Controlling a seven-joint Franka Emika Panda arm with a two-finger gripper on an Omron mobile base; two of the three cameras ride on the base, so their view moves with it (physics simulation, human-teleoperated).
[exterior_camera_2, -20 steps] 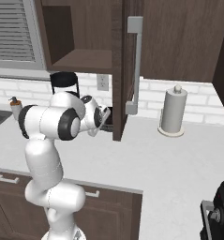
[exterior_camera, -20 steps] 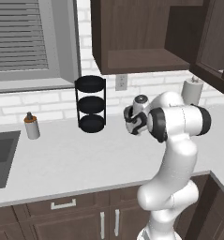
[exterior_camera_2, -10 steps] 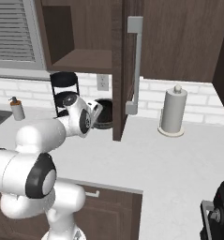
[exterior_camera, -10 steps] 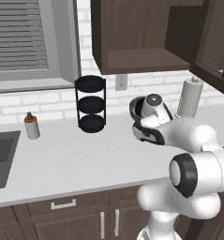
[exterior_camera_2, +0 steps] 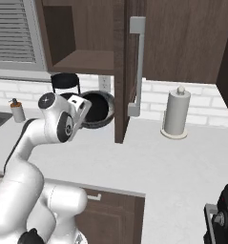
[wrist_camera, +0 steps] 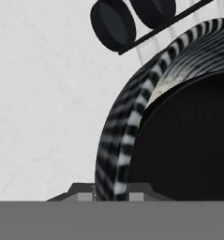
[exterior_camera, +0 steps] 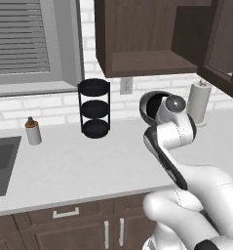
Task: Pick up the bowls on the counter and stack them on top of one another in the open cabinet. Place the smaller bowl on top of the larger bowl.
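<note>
Both base views look forward across the counter (exterior_camera: 79,161) from opposite sides; the hand view sits close against the larger bowl (wrist_camera: 127,140).

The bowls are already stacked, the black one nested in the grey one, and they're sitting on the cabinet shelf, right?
Not on the shelf. The smaller bowl does sit nested inside the larger bowl, but the hand holds the pair tilted in the air above the counter. The right base view shows the open cabinet shelf bare.
</note>
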